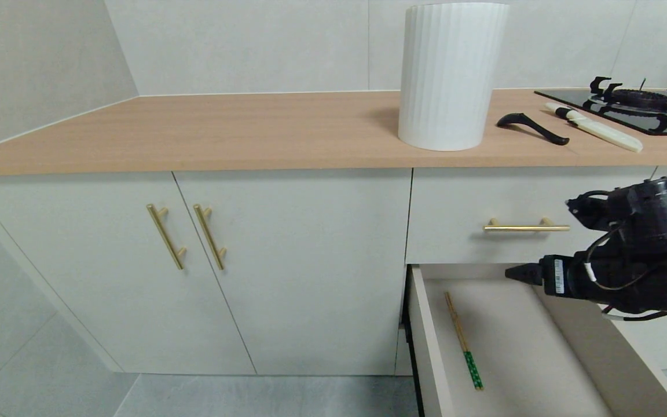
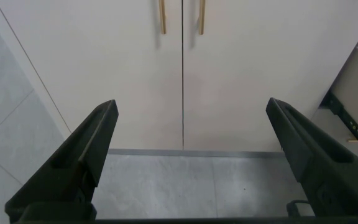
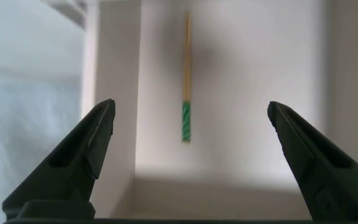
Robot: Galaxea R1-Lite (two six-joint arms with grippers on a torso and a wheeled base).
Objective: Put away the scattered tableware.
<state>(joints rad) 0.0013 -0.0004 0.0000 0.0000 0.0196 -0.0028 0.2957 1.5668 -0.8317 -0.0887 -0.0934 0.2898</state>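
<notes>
A pair of wooden chopsticks (image 1: 464, 341) with green ends lies in the open lower drawer (image 1: 426, 341). My right gripper (image 1: 521, 273) hovers over the drawer's back right part, open and holding nothing. In the right wrist view the chopsticks (image 3: 186, 93) lie on the drawer floor below the open gripper (image 3: 191, 107), near the drawer's side wall (image 3: 114, 124). On the counter lie a black-handled utensil (image 1: 533, 127) and a white knife (image 1: 597, 128). My left gripper (image 2: 191, 109) is open and empty, low in front of the cabinet doors.
A tall white ribbed canister (image 1: 452, 75) stands on the wooden counter (image 1: 223, 130), left of the utensils. A gas hob (image 1: 640, 101) sits at the far right. The shut upper drawer has a gold handle (image 1: 526, 227). Two shut doors carry gold handles (image 1: 165, 234).
</notes>
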